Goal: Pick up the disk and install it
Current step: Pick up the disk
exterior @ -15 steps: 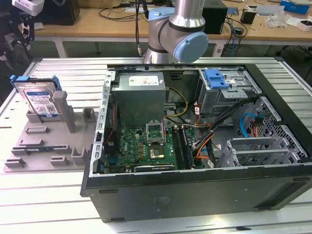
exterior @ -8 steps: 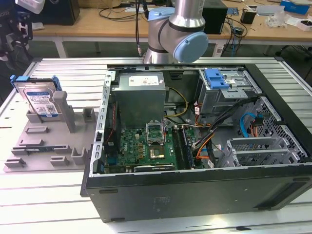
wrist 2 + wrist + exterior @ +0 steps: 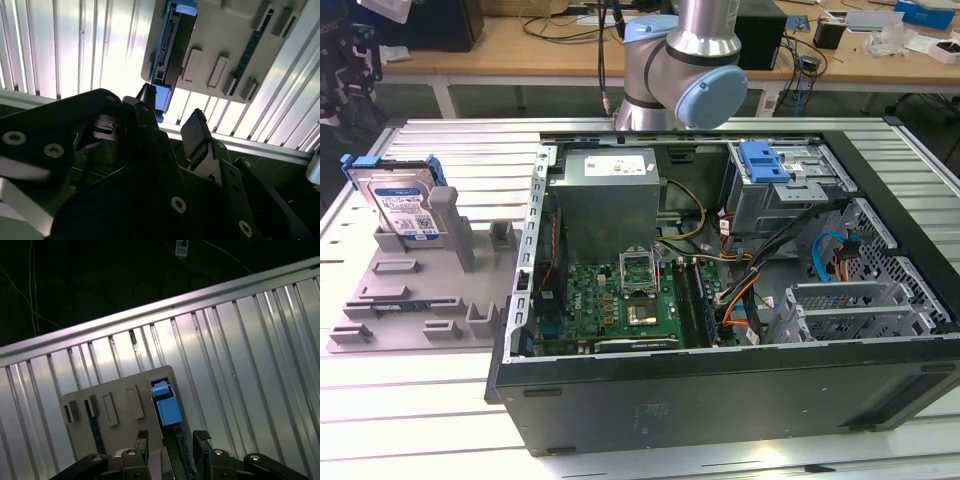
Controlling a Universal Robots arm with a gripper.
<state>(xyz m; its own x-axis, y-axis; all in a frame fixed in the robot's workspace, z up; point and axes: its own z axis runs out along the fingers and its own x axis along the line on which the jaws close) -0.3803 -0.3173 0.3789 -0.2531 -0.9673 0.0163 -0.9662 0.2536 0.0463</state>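
Your arm (image 3: 705,30) stood at about twelve o'clock in the exterior view, its silver tube upright above a blue-capped joint (image 3: 712,95). In both wrist views your gripper (image 3: 171,439) pointed down at the surface. Its two dark fingers (image 3: 196,127) were spread well apart, jaws parted and closed on nothing.

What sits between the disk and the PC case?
Exterior view: a grey upright post and a small block of the grey holder stand between the disk and the case.
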